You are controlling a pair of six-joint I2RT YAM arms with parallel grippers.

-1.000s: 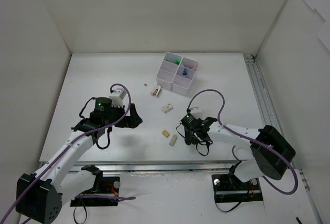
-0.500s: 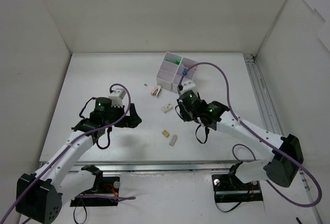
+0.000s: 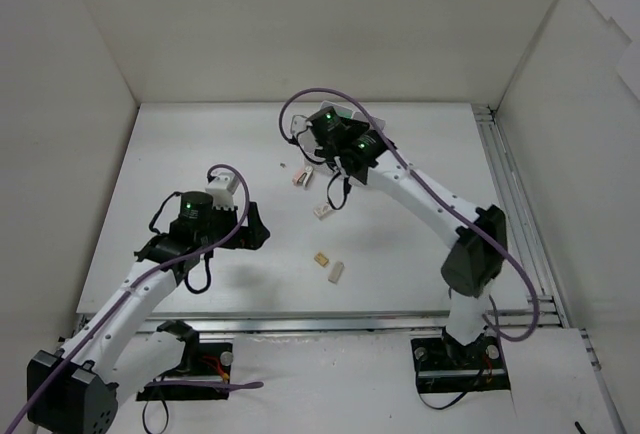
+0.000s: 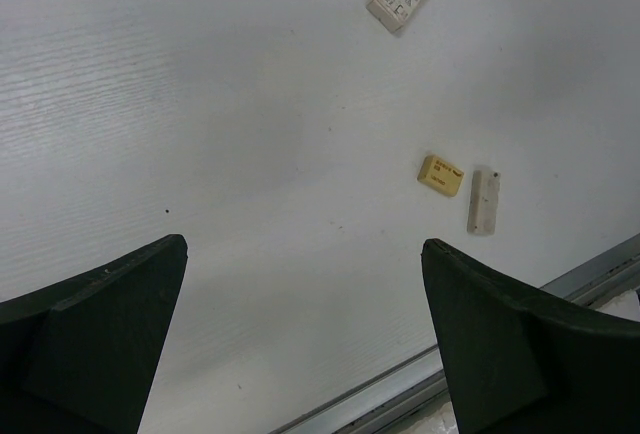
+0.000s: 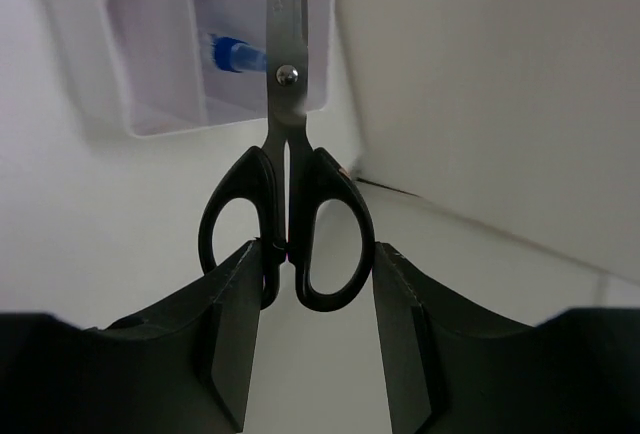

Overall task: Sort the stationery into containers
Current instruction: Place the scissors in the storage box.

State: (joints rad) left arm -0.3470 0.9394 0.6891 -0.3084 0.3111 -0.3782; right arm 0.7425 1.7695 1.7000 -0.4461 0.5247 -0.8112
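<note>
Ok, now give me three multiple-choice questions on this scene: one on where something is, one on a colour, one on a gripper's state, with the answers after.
1. The blades of the scissors point toward:
A. the white bins
B. the left arm's base
C. the near edge of the table

2. The handles of the scissors are:
A. red
B. black
C. blue

3. The left gripper is:
A. shut on an eraser
B. shut on nothing
C. open and empty

Answers:
1 A: in the right wrist view the blades run up across the bins.
2 B: both finger loops are black, gripped by the right gripper.
3 C: its fingers stand wide apart with only table between them.
</note>
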